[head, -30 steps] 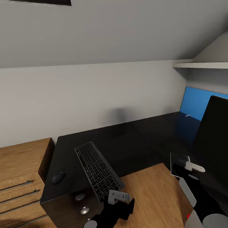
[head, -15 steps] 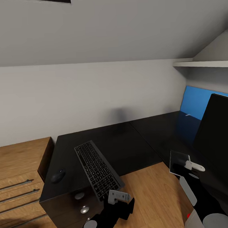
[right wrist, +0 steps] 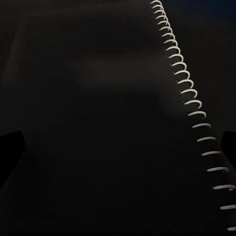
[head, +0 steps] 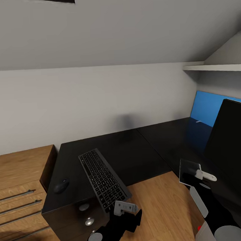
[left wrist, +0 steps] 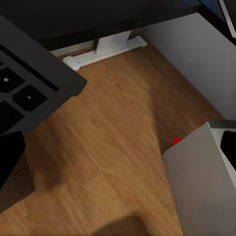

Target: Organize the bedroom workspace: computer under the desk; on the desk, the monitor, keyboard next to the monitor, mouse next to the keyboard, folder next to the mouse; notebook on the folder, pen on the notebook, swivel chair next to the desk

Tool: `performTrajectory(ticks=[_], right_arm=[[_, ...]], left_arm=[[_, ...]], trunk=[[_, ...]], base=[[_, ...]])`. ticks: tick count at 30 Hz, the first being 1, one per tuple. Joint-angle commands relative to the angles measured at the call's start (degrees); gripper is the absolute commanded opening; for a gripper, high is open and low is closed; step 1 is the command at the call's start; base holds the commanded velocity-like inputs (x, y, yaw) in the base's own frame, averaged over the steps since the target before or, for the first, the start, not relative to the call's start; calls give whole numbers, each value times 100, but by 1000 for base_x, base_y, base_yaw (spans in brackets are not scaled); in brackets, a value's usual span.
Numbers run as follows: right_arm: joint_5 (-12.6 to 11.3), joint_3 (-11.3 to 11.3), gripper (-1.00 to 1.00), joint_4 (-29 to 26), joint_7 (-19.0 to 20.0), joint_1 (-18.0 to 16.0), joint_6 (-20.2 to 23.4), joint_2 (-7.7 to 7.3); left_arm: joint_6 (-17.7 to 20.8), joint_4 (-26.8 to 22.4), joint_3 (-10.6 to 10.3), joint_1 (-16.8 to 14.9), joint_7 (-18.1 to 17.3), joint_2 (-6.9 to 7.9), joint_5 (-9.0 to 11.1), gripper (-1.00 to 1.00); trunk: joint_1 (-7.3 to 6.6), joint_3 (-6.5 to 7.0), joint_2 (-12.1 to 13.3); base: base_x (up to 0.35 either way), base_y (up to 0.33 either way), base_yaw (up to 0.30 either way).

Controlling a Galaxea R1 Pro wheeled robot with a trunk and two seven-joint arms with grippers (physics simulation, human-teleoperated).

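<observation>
Nothing has moved since the picture before. At 8 o'clock in the head view, the small dark mouse sits on the black desk. The keyboard lies just beside it, 1 end poking over the desk edge. At 6 o'clock the left gripper hangs under that end. At 4 o'clock the right gripper sits by the monitor, with the blue panel behind. I cannot tell if either gripper's jaws are wide or closed. The right wrist view shows a black notebook with a wire spiral.

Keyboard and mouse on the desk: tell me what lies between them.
Nothing. In the head view, only bare glossy black desk top separates the keyboard from the mouse; they lie apart, not touching.
</observation>
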Motion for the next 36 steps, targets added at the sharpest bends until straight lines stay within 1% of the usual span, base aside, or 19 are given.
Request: performTrajectory(ticks=[1, 8, 16, 23, 30, 36], right_arm=[[-110, 9, 100, 138, -22, 1, 18, -1], [-127, 13, 100, 144, -22, 1, 34, -1], [-137, 18, 100, 139, -14, 1, 185, 13], [-134, 31, 100, 136, -14, 1, 194, 22], [-133, 31, 100, 130, -14, 1, 195, 25], [-135, 22, 100, 130, -14, 1, 195, 26]], left_arm=[[4, -8, -13, -9, 59, 6, 58, 100], [4, -8, -15, -9, 59, 11, 59, 100], [4, -8, -16, -9, 59, 18, 58, 100], [4, -8, -16, -9, 59, 20, 59, 100], [4, -8, -8, -9, 59, 20, 58, 100], [4, -8, -1, -9, 59, 20, 58, 100]], trunk=[[0, -7, -3], [0, -7, -3], [0, -7, -3], [0, -7, -3], [0, -7, -3], [0, -7, -3]], base=[[0, 0, 0], [0, 0, 0], [0, 0, 0], [0, 0, 7], [0, 0, 197], [0, 0, 64]])
